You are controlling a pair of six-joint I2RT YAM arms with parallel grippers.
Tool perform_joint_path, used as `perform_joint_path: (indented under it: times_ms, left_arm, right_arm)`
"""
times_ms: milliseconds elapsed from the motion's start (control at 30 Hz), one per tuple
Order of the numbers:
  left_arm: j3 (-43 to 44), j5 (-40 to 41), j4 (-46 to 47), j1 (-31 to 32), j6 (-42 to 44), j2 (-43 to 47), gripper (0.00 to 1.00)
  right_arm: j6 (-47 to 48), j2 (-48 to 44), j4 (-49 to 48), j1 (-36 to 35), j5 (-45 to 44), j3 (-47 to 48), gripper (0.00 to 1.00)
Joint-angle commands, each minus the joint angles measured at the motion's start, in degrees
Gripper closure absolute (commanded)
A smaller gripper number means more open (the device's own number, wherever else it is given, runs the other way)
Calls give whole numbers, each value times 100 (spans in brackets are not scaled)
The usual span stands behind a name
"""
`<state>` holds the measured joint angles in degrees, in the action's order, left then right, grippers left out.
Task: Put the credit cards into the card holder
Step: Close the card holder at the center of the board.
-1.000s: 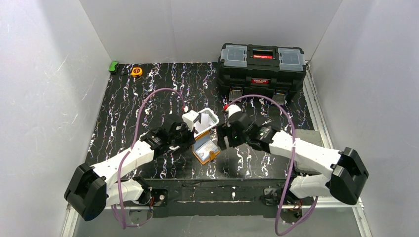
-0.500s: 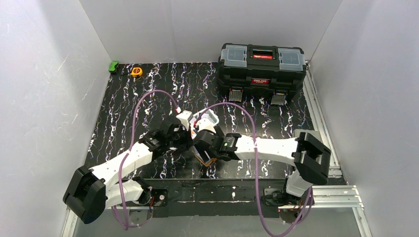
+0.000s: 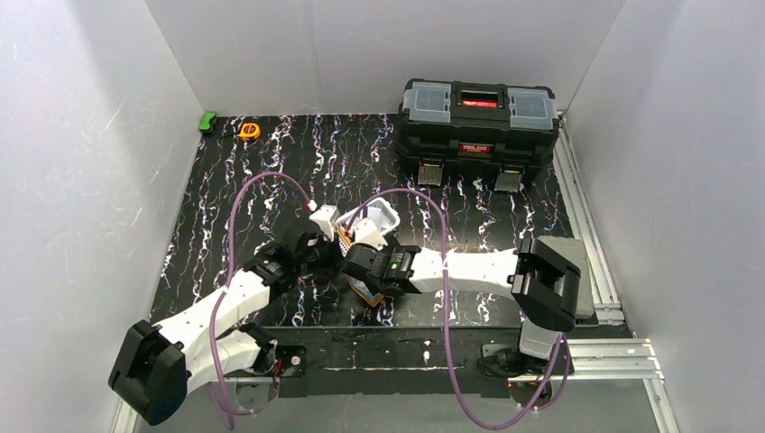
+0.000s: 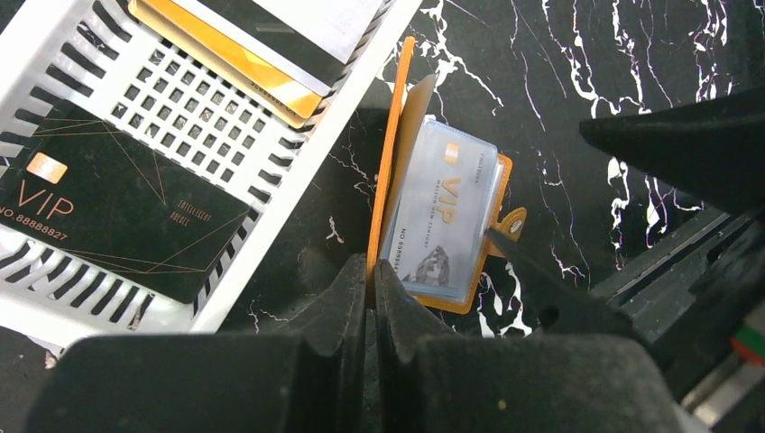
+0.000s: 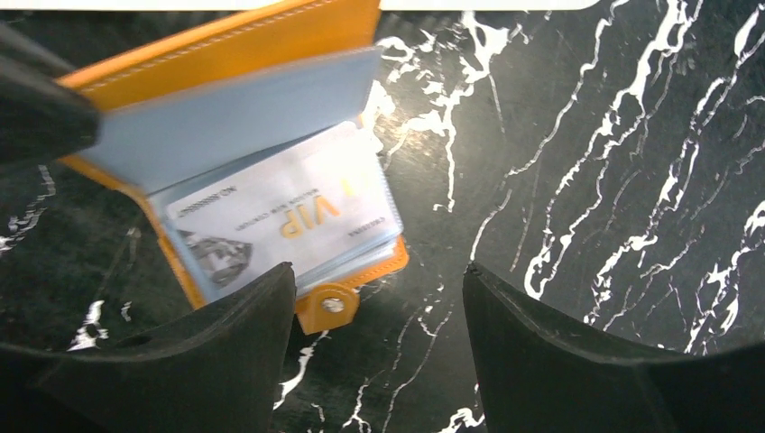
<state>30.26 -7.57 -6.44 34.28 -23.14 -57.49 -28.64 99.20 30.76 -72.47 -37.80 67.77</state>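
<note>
A small orange leather-like folding card holder (image 5: 244,41) lies open on the black marbled desk (image 5: 586,135), at lower centre of the top view and just beside a white slotted plastic basket (image 4: 329,122). Its raised cover is pinched in the closed left claw (image 4: 372,269). The right claw (image 5: 379,334) is spread open above the holder's snap-tab edge, with nothing gripped. The step appears to be steadying the opened holder for loading. For this the cover is best held upright so that the clear pockets are exposed. The right claw is best brought down on the orange border by the tab, not on the plastic, so that the seated card is not dragged out. One pale blue VIP card (image 4: 442,216) is counted in a pocket. At least three cards are counted in the basket: one black VIP card (image 4: 117,216), one orange-gold card (image 4: 225,59) and one white card with a dark stripe (image 4: 307,18). One holder, one basket and two claws are counted.
</note>
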Motion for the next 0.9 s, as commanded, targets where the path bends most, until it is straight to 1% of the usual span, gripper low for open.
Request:
perform_joint_path:
  times_ms: [0, 200, 300, 367, 433, 500, 667, 867]
  left_arm:
    - [-83, 75, -12, -40, -117, 157, 100]
    - [-115, 44, 14, -110, -190, 214, 100]
    - [-159, 3, 52, -116, -209, 244, 100]
    - [-176, -3, 55, -115, -209, 257, 100]
    - [-183, 8, 55, -123, -200, 277, 100]
    - [-200, 16, 56, -124, -207, 281, 100]
    - [-214, -7, 64, -124, -207, 291, 100]
    - [-232, -51, 73, -124, -191, 291, 100]
  right_arm:
    - [58, 159, 52, -129, -38, 345, 25]
    - [-65, 267, 336, -130, 65, 375, 27]
    - [-215, 231, 399, -132, 33, 275, 30]
    - [-273, 212, 398, -134, 14, 224, 34]
    - [-313, 209, 440, -134, 6, 213, 42]
    - [-314, 191, 464, -133, 28, 175, 47]
    - [-458, 76, 548, -130, 27, 32, 57]
    - [-643, -63, 703, -119, 133, -74, 64]
